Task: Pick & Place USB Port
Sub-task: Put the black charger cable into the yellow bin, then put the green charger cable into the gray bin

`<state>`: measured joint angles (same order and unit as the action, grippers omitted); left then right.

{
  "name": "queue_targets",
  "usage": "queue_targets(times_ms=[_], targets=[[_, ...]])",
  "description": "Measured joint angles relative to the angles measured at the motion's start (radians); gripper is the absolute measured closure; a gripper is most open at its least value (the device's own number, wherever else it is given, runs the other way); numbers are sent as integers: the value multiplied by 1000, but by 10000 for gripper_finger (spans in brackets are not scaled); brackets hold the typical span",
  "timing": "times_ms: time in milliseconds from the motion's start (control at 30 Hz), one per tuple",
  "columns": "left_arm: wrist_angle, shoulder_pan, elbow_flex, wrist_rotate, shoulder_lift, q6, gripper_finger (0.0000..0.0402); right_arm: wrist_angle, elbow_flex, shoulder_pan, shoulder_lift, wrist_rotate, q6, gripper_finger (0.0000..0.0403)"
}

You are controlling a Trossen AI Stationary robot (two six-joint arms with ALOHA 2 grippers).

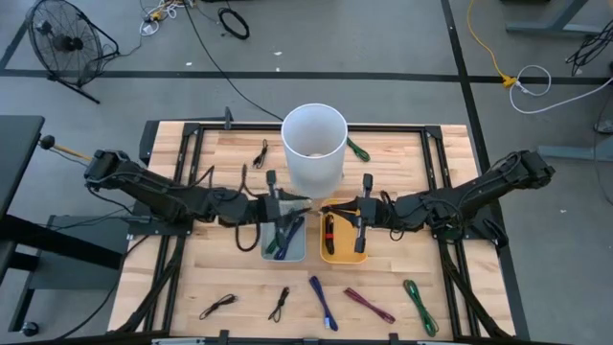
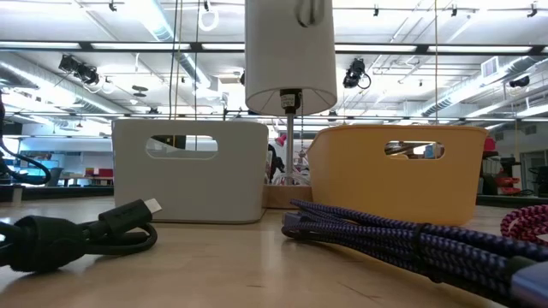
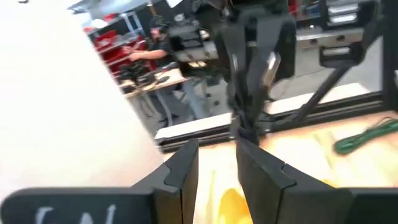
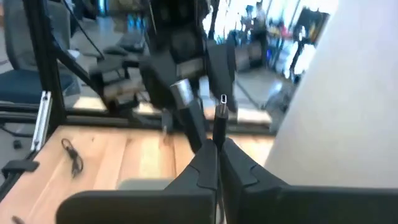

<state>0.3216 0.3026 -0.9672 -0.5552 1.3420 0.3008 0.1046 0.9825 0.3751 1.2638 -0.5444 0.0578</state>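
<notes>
1. Near edge of the table: loose cables lie in a row, among them a blue braided cable and a black cable. They are well apart from my fingers and pose no hazard at this position.

2. Middle of the table: the grey bin and the yellow bin stand just beside each other. A release slightly off line would probably put the piece in the wrong bin or leave it draped over a rim.

3. Above the bins: my right gripper is clenched on the USB cable, pinched just below its plug. The grip is on a thin, round section, so I judge that a slip is possible under any tug.

4. My left gripper faces it at close range, fingers parted and empty. If the hanging tail, which I cannot trace, catches on them, it could pull the plug out of my grasp. The two wrists could also touch.

5. Beyond, toward the far edge: the white lamp stands near both arms. A wide swing could knock it.
</notes>
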Motion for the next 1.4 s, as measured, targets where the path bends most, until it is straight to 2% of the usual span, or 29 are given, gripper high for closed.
queue_targets(times_ms=[100,300,667,867,1133,1400], targets=[[-57,30,0,-75,-38,7,287,-125,0,-1,-10,-32,-152,402],[-152,74,0,-154,-96,1,287,-376,-11,6,12,-20,-510,403],[-208,119,0,-314,-114,0,287,-261,-275,49,36,56,-872,403],[-218,118,0,-317,-114,0,287,-236,-328,46,35,65,-913,385],[-247,118,0,-317,-114,-1,287,-235,-365,30,35,46,-902,310],[-249,118,0,-317,-113,-2,287,-199,-365,-10,34,42,-771,248]])
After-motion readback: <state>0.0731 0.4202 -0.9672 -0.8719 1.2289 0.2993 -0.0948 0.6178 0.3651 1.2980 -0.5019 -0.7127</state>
